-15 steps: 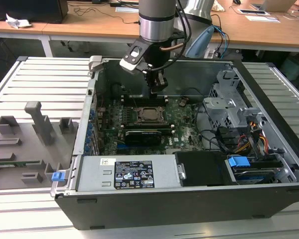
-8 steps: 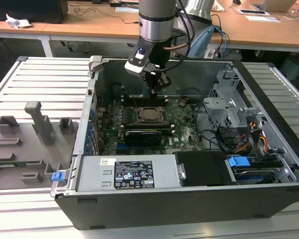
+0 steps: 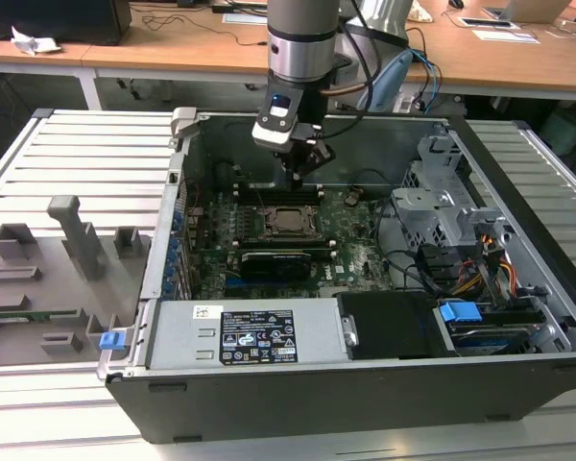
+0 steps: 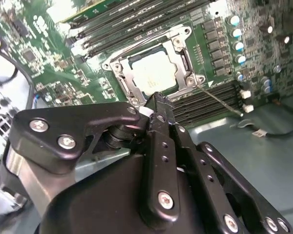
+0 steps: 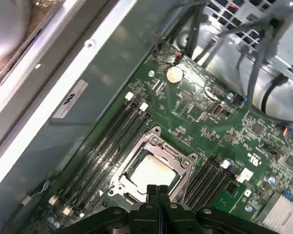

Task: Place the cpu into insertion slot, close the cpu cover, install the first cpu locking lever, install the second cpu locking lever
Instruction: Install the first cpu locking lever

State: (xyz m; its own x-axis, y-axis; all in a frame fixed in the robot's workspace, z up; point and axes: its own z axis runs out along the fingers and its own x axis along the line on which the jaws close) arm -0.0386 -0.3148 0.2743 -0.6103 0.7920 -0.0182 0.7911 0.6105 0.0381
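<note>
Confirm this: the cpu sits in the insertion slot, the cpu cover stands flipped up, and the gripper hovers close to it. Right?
Not the cover part. In both wrist views the cpu cover lies flat, framing the cpu. The rest holds: the chip is seated and the gripper hovers close by.

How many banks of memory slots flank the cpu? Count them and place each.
2. One bank lies between the cpu and the case wall; the other bank lies on the cpu's opposite side. The gripper may hide more board.
</note>
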